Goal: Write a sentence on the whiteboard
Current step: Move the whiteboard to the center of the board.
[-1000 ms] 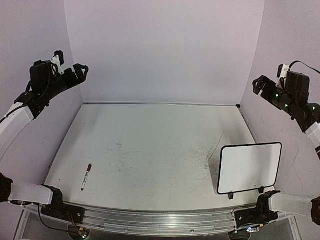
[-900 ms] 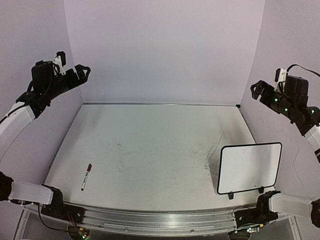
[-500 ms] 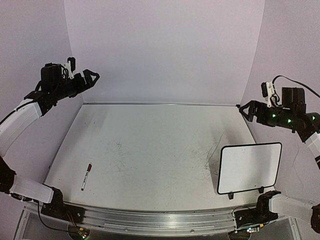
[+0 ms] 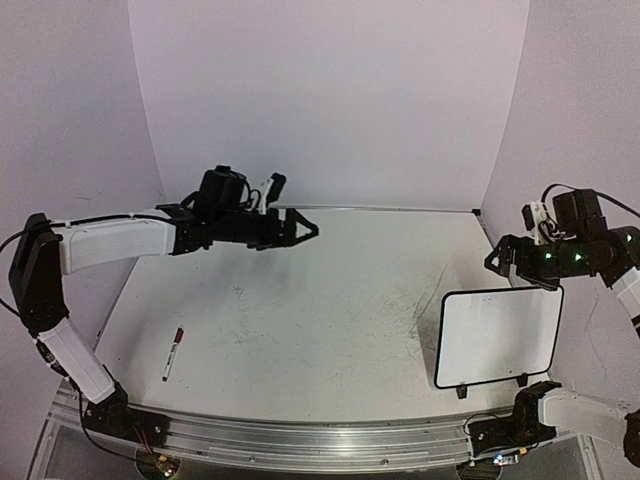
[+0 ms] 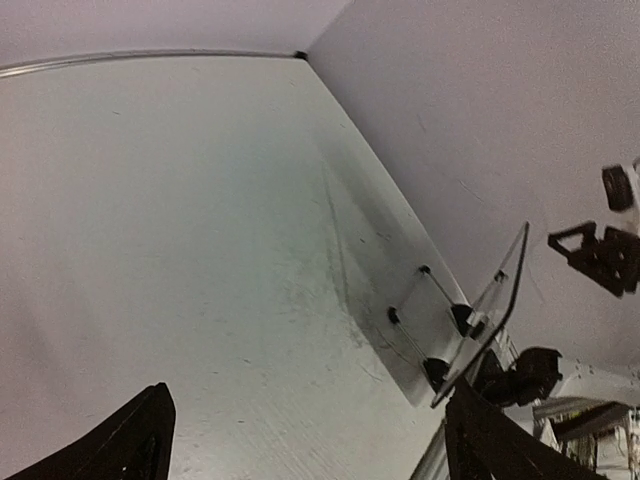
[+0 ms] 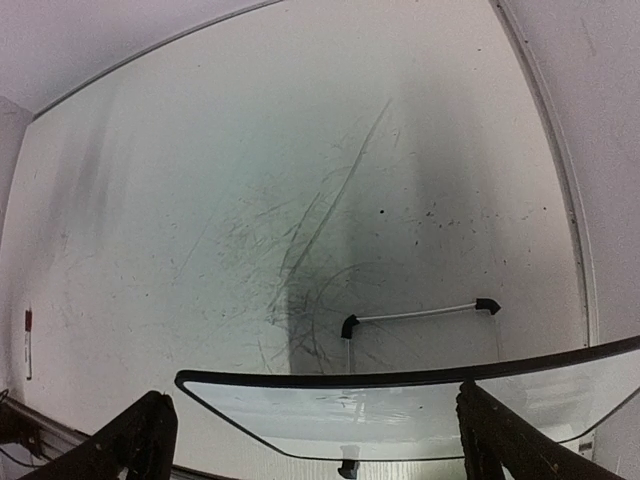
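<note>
Top external view: the whiteboard (image 4: 500, 335) stands on its two small black feet at the near right corner of the table (image 4: 320, 270), leaning back, its black-framed face plain white. From the right wrist camera the board (image 6: 400, 410) is seen from above and in front, its curved top edge running across the bottom of the picture, with its wire stand on the scuffed tabletop beyond it.

The right gripper (image 4: 503, 258) hangs just above the middle of the board's top edge. Its jaws are spread wide and hold nothing. In its own camera the two dark fingers (image 6: 135, 445) sit at the lower corners with the board's top edge between and below them. Whether either finger touches the frame cannot be told.

The left gripper (image 4: 298, 228) is well apart from the board, reaching out over the far middle of the table and pointing to the right. It is also fully spread and empty. Its wrist camera shows bare tabletop between its fingers (image 5: 125, 445) and the board (image 5: 492, 305) edge-on at the far right.

A marker (image 4: 172, 353) with a red cap lies flat on the table near the front left, away from both grippers.
</note>
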`<state>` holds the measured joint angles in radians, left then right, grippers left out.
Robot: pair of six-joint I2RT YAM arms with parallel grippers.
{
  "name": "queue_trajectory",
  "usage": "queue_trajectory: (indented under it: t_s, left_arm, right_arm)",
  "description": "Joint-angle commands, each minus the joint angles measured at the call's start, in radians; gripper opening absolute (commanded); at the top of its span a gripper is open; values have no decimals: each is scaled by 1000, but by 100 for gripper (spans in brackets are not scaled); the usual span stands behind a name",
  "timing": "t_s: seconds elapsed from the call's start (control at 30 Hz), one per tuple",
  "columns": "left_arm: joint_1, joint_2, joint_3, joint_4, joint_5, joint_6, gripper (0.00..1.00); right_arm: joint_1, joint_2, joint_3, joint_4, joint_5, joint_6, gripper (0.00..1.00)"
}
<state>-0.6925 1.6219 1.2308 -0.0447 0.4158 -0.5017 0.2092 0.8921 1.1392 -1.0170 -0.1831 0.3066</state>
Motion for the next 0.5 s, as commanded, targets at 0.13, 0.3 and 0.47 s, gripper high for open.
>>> queue_trajectory:
  t_s: [0.13, 0.3, 0.47]
  left_arm:
    - [-309, 273, 160, 233, 152, 124, 90]
    - [-395, 426, 150, 483, 194, 29, 86]
    - [-487, 516, 141, 570, 40, -24, 88]
  right_arm:
    - [2, 26, 180, 153, 129, 77, 98]
    - [2, 31, 249, 199, 139, 45, 98]
    - [2, 17, 192, 215, 107, 27, 98]
